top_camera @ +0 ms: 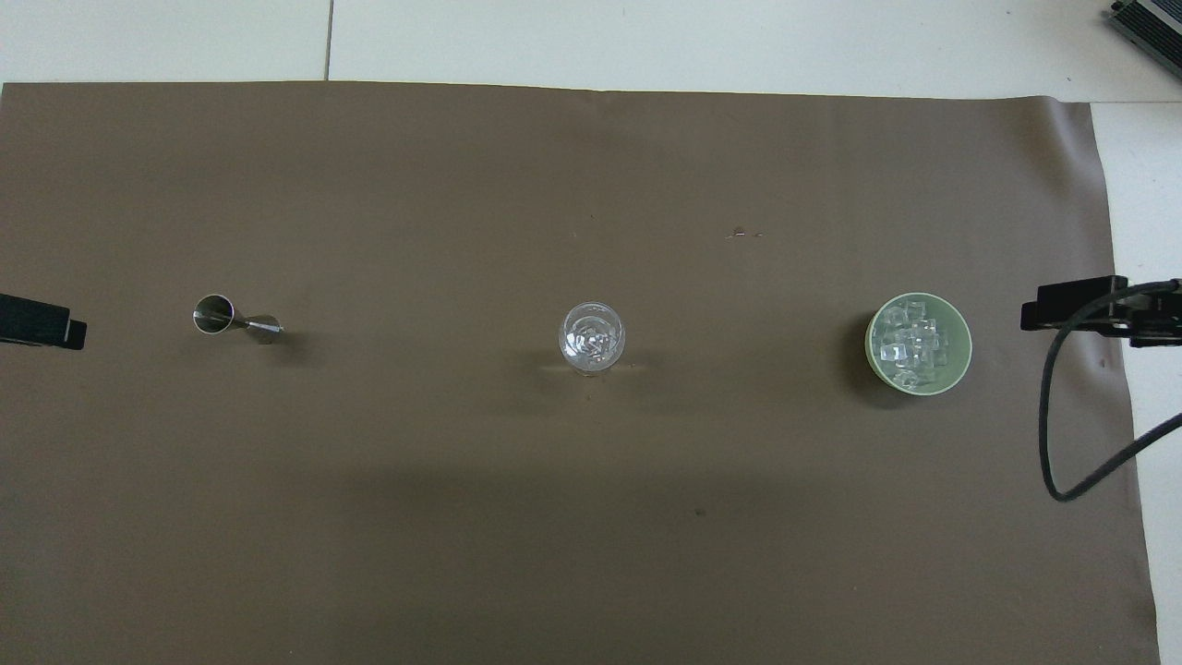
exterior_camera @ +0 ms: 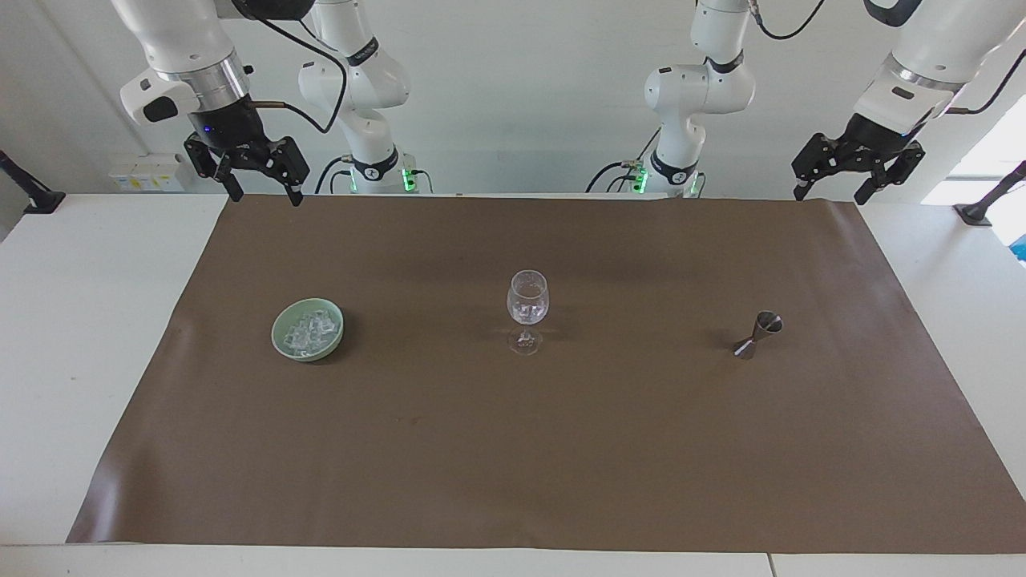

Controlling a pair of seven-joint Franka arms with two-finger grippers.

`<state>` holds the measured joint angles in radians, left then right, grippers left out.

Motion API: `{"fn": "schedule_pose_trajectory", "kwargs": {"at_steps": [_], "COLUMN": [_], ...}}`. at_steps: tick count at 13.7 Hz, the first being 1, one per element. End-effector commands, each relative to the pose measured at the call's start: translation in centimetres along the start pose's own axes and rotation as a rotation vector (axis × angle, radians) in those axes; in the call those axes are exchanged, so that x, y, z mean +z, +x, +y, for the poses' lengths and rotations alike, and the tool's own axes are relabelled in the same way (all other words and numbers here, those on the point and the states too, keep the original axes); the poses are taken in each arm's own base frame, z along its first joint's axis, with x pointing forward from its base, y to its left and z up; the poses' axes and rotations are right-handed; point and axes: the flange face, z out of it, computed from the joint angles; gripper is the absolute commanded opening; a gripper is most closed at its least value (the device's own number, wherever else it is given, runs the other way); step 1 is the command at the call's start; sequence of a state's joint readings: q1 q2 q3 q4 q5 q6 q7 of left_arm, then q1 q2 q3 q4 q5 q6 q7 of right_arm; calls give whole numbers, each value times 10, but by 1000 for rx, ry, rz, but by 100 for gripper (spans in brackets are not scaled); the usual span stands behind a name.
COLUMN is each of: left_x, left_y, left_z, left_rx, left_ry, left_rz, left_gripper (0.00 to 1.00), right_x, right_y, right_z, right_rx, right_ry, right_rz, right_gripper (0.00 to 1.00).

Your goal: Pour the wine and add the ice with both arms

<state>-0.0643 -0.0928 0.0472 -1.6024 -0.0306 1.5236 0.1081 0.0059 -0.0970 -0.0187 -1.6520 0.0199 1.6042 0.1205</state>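
Both hands hang raised and spread wide, holding nothing: the right hand (exterior_camera: 256, 178) over its own end of the desk, midway front to back, the left hand (exterior_camera: 830, 178) likewise. Ice (top_camera: 912, 342) fills the green bowl (top_camera: 960, 365), beside the wine glass (exterior_camera: 527, 308) toward the right arm's end.

A plain matte brown mat (exterior_camera: 561, 449) covers most of the white table (exterior_camera: 88, 320), and on it sit a pale green bowl (exterior_camera: 276, 328) of clear, whitish ice (exterior_camera: 308, 333), a colourless transparent stemmed glass (exterior_camera: 527, 298) and a shiny silver-grey metal jigger (exterior_camera: 757, 334). The arms (exterior_camera: 689, 88) are glossy white with black cables, silver wrist rings and small green lights at their bases. The right end effector (exterior_camera: 259, 192) and the left end effector (exterior_camera: 830, 188) are both black.
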Motion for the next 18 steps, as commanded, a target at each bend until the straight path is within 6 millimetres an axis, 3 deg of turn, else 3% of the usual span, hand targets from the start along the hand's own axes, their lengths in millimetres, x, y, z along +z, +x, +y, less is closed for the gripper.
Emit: {"fn": "schedule_pose_trajectory", "kwargs": {"at_steps": [1, 8, 11, 14, 18], "left_x": [1, 3, -8, -6, -3], "left_y": [-3, 0, 4, 8, 8], "left_z": [4, -1, 3, 2, -1], "left_rx": [0, 14, 16, 9, -1], "left_ry": [14, 41, 16, 3, 13], "left_rz": [20, 6, 29, 29, 25], "left_gripper": [100, 100, 100, 100, 100], "right_x": [3, 13, 10, -1, -3], "right_y": [-4, -15, -14, -13, -13], "right_z": [5, 10, 10, 12, 8], "right_rx": [-20, -19, -17, -19, -17], "right_ry": [-12, -16, -18, -34, -32], "right_rz": [12, -23, -18, -21, -24], "right_gripper": [100, 100, 100, 100, 100]}}
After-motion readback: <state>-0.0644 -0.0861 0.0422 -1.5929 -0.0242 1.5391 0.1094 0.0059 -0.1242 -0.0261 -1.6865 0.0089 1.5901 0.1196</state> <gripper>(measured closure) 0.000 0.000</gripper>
